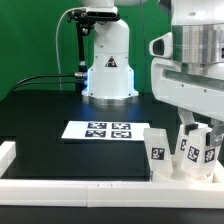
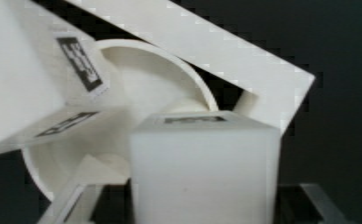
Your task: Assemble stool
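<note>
In the wrist view a chunky white leg [image 2: 199, 165] with a tag on its far end fills the space between my gripper's fingers [image 2: 80, 203], and the gripper [image 2: 199, 208] is shut on its two sides. Behind it the round white seat [image 2: 146, 95] lies flat under another tagged leg [image 2: 45, 85]. In the exterior view the gripper [image 1: 196, 135] hangs low at the front right over the held leg [image 1: 198, 152]. A second leg [image 1: 156, 150] stands upright just to its left in that view. The seat shows low under the legs there.
The marker board [image 1: 98, 129] lies flat mid-table in front of the arm's base [image 1: 108, 70]. A long white frame rail [image 1: 90, 183] runs along the table's front edge and another [image 2: 222, 50] runs back along the left edge. Green backdrop behind.
</note>
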`<act>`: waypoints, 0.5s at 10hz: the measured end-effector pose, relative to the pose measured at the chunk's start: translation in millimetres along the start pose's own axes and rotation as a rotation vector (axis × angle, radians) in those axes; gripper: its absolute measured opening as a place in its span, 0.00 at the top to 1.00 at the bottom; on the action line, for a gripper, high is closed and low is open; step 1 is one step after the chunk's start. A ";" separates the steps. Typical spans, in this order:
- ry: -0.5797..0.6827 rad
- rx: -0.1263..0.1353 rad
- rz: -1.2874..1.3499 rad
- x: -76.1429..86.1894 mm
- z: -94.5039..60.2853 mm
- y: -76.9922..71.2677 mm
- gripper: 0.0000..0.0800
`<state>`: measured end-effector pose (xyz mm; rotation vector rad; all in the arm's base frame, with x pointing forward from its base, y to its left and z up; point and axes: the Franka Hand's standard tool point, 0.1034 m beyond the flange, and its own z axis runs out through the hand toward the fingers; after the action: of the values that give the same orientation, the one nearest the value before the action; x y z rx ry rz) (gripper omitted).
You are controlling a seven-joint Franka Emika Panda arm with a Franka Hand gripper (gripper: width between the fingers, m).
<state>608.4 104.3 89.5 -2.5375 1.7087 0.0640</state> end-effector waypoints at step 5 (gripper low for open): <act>-0.019 -0.003 0.376 -2.8 1.1 -0.2 0.58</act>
<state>607.5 107.0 88.6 -2.1742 2.1521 0.1128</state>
